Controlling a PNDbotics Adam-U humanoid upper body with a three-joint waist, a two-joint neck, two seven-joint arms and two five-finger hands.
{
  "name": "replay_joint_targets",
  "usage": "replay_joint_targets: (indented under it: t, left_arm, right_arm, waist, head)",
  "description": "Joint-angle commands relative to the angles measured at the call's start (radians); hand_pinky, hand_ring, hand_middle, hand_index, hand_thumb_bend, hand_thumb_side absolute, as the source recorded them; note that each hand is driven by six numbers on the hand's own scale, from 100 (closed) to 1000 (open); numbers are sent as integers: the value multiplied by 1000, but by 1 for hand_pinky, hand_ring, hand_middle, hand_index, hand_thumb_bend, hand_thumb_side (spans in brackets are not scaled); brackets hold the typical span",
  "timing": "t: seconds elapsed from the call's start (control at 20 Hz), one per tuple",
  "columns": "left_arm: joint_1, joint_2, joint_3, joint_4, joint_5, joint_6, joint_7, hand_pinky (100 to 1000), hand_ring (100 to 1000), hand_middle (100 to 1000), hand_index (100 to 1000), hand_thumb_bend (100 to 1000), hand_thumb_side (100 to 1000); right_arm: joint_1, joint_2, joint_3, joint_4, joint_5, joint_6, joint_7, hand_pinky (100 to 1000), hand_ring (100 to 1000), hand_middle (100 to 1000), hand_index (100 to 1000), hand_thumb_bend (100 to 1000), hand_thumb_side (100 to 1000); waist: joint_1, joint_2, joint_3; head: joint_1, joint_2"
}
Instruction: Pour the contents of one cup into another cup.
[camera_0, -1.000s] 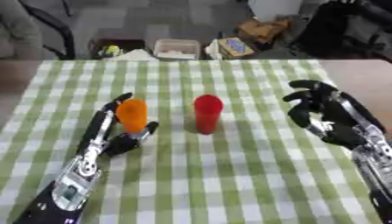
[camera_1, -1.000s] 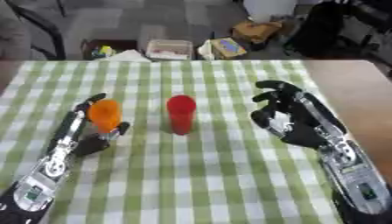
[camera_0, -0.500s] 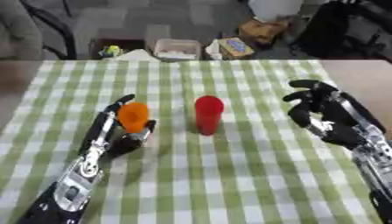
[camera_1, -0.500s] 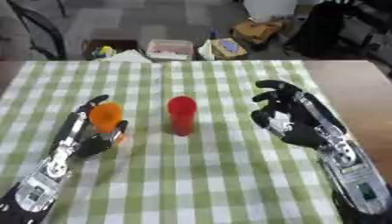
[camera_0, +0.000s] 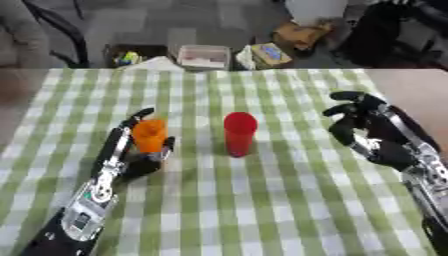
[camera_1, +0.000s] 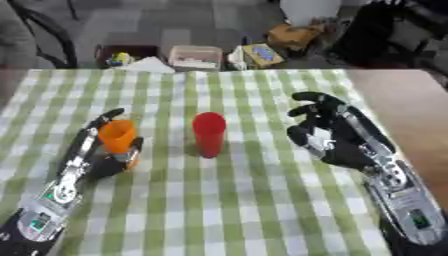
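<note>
My left hand (camera_0: 131, 155) is curled around the orange cup (camera_0: 150, 135), which I have been closing on since a second ago, when the hand was wider open. The red cup (camera_0: 239, 134) stands upright on the checked tablecloth (camera_0: 262, 210) just to the right of it, not touching and unmoved. My right hand (camera_1: 337, 137) hovers well off to the right, fingers spread and holding nothing. I judge the grasp is closing; next I must bring the orange rim over the red one.

Lab or workshop, checked tablecloth (camera_0: 262, 200), cluttered boxes (camera_0: 203, 56) on grey floor
</note>
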Motion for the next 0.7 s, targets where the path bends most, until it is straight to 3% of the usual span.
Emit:
replay_joint_targets:
  t: [0.05,0.7]
  left_arm:
    - [-4,10,-7,-31,17,-3,15,379,452,482,904,100,279]
    - [34,68,-27,-230,99,23,24,359,440,464,895,100,263]
  right_arm:
    - [-16,-16,-2,-9,-5,-2,2,586,751,297,835,498,467]
    - [-36,-20,15,88,30,-20,-20,559,729,280,831,477,431]
  waist:
    - [1,-19,3]
    - [14,-24,18]
  head:
    - [-1,-15]
    - [-11,-16]
